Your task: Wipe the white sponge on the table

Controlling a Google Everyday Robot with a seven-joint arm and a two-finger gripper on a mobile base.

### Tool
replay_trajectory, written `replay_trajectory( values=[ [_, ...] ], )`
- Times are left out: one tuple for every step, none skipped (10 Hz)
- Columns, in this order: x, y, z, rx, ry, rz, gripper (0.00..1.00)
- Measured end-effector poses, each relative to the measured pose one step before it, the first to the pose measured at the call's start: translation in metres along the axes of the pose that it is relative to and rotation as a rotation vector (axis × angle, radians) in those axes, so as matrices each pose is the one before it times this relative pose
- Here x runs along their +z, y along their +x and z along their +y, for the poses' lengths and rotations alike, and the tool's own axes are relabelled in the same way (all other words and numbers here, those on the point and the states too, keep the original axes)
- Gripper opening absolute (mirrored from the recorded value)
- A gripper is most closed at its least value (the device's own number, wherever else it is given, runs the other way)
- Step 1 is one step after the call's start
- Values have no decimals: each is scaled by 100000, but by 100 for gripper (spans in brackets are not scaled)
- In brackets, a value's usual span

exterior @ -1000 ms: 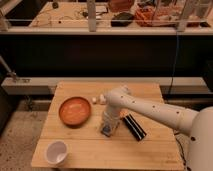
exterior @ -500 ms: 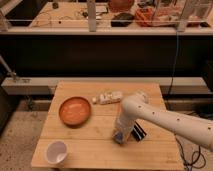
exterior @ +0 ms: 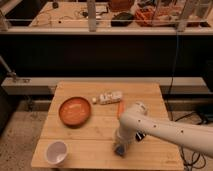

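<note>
hand (exterior: 120, 144) — low over table (exterior: 85, 142) front | white sponge (exterior: 119, 150) beneath, axis unclear

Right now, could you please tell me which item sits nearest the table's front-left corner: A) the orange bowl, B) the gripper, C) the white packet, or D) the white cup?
D: the white cup stands by that corner; the orange bowl lies farther back, and the gripper is down near the front edge, right of the cup.
</note>
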Motion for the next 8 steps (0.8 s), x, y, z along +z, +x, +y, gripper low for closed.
replay_trajectory(
  values=[
    [401,-1221,-974,-3728,-832,-627,0],
    [385,-1551,-1218,-4999,-773,-600,0],
    [209,-1507,-1324,-5474,-508,-739,0],
    [176,-1084,-1513,-5516,-315,-805,0],
    [160,-394,-1269,-3889,-40,-455,0],
    [91,-3,-1201,-2462,300,-120,0],
    [60,554,-1510,-2313,997,160,0],
    [93,773,-1443,-1904,1091,48,0]
  ],
)
